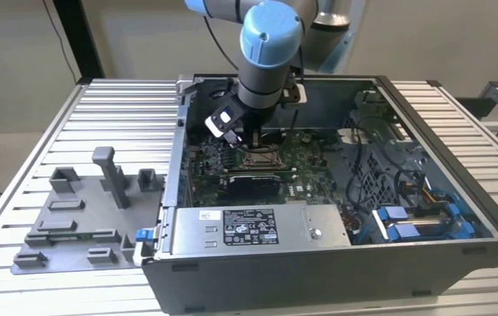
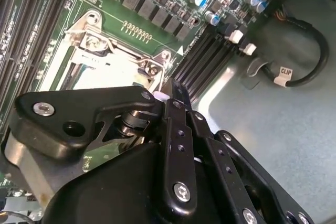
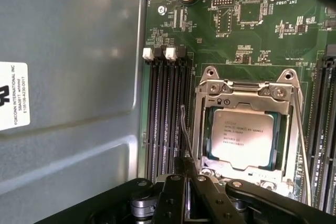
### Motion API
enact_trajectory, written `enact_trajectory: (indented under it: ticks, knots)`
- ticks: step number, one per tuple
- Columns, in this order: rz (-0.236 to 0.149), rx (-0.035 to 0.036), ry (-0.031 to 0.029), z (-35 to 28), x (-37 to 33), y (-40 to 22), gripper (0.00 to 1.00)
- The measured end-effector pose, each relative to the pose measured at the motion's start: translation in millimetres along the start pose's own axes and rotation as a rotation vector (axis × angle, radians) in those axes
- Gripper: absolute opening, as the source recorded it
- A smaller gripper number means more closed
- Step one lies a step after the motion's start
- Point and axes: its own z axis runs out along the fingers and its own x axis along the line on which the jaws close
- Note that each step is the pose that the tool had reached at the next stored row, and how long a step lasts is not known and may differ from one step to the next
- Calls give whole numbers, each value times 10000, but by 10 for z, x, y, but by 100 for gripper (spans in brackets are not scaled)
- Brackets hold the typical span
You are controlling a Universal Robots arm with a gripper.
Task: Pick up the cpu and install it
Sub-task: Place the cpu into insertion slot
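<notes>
While the pincer (image 3: 185,167) hung closed inside the computer case (image 1: 337,280) on the slatted table (image 1: 117,105), the cpu (image 3: 241,137) lay in its socket (image 3: 247,92) just beyond its tips.

Case walls (image 1: 332,105), perhaps cables (image 1: 406,183), hem the pincer (image 3: 185,163); overhead lies open.

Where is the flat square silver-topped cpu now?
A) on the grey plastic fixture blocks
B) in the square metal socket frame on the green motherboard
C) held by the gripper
B: in the first wrist view the cpu lies inside the socket frame on the motherboard.
</notes>
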Motion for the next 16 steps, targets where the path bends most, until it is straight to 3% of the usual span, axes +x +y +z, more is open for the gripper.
enact_trajectory:
  ticks: [16]
  knots:
    - [0,0,-1,13,-12,115,0]
